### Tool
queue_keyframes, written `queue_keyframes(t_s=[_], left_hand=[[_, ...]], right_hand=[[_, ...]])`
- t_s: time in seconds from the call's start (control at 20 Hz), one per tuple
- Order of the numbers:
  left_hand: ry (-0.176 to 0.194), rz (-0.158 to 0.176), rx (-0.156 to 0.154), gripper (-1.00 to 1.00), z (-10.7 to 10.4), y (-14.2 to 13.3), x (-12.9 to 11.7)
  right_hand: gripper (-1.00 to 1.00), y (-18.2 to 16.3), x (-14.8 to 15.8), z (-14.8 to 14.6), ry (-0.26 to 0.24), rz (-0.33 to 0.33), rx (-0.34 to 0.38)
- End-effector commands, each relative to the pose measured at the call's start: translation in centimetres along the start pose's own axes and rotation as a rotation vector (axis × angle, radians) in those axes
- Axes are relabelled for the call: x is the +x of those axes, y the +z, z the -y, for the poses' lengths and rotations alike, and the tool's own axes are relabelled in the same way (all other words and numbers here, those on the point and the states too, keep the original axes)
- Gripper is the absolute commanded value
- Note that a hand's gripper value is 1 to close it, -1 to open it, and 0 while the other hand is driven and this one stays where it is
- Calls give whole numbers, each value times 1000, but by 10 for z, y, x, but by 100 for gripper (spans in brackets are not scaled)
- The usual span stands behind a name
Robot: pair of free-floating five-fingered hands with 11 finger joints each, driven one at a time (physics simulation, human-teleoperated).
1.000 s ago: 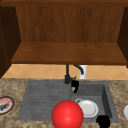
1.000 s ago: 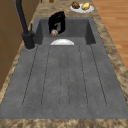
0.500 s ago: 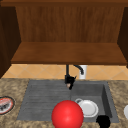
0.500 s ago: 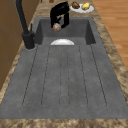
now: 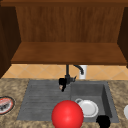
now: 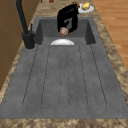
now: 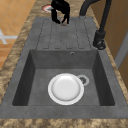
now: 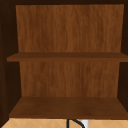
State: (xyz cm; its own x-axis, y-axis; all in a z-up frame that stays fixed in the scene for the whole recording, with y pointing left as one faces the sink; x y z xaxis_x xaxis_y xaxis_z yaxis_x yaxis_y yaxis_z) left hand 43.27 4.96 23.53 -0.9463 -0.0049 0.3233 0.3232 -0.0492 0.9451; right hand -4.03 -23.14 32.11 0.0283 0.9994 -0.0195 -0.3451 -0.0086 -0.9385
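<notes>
We see left robot hand [image 5: 62, 83] drifted slightly above sink [image 5: 41, 100] — fingertips still pinching small pale ball [image 6: 63, 31]; carry continues (right robot hand [image 5: 103, 121] idle near front bench edge, grip state unclear).

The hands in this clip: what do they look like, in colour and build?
Both are plain black, human-shaped, and free-floating, with no wrist, arm, sleeve or cable attached. The left hand shows as a small dark shape by the faucet. The right hand shows as a rounded black blob at the sink's front edge. No markings are visible on either.
</notes>
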Motion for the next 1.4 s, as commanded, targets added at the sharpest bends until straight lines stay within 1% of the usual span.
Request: queue_keyframes(t_s=[0.0,0.35,0.65,0.95,1.35], left_hand=[[-32,-2,0,100,7,26,17],[-41,-4,-5,100,19,75,43],[-23,-2,-14,100,27,121,58],[-6,-3,-13,100,33,169,68],[-5,-2,-6,100,43,233,73]], right_hand=[[0,0,0,0,0,0,0],[0,0,0,0,0,0,0],[0,0,0,0,0,0,0],[0,0,0,0,0,0,0],[0,0,0,0,0,0,0]])
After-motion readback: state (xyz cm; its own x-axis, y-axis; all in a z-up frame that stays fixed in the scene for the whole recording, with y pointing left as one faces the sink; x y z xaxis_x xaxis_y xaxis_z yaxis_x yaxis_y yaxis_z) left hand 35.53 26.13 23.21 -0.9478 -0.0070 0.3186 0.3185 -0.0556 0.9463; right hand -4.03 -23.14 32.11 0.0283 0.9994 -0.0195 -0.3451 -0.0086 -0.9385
